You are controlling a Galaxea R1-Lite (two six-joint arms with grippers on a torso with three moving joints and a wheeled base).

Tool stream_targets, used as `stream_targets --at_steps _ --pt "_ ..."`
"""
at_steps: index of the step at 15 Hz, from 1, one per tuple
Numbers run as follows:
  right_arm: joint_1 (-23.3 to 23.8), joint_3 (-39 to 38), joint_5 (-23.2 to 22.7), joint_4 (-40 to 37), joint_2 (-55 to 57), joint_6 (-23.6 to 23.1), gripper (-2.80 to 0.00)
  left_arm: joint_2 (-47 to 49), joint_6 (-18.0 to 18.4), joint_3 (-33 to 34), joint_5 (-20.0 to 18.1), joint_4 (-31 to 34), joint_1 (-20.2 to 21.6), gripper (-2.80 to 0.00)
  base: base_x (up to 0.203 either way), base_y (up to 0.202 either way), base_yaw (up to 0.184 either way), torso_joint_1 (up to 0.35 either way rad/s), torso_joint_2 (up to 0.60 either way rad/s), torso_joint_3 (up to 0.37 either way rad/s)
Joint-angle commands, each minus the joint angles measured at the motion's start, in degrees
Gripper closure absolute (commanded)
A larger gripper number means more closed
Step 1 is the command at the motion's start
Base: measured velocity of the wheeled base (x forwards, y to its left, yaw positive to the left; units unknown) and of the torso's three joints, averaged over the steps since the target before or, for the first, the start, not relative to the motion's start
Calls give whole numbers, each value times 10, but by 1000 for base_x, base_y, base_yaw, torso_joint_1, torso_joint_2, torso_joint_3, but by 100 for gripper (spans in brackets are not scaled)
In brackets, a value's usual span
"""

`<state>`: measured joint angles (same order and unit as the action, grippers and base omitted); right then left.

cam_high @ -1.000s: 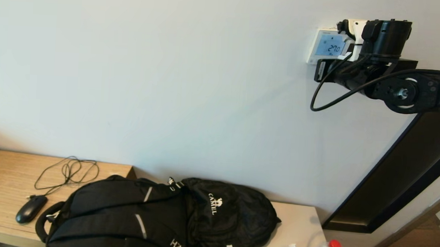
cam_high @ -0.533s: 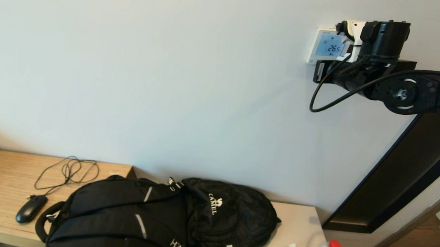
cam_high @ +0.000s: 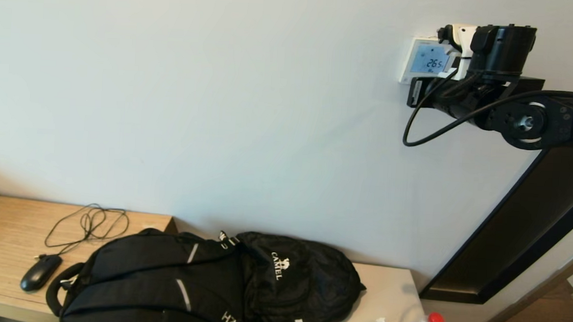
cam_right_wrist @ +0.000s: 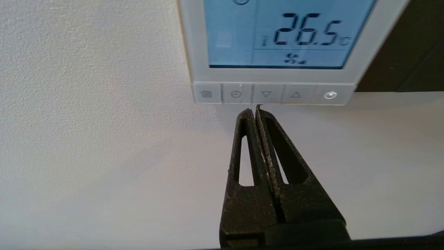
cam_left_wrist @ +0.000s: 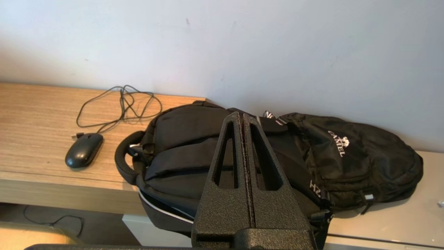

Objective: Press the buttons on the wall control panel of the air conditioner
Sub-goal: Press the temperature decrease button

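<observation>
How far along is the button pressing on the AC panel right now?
Done: the wall control panel is lit and reads 26.5, so it is powered on.
In hand: the right gripper, jaws shut, sits just below the buttons, nearest the down arrow and not touching it.
Left: I cannot tell which buttons remain.
The left gripper hangs shut above the backpack.

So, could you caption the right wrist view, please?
Shut right gripper poised just below the wall control panel reading 26.5.
</observation>
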<state>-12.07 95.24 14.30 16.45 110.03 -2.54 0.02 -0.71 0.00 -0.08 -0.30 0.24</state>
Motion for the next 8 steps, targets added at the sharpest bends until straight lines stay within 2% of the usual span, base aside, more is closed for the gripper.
stream_targets --at_steps 1,8 --pt "-1 11 1 1 13 0 0 -1 0 0 0 0 0 0 0 0 0 0 0 0" --pt "3 26 1 1 25 1 0 -1 0 0 0 0 0 0 0 0 0 0 0 0"
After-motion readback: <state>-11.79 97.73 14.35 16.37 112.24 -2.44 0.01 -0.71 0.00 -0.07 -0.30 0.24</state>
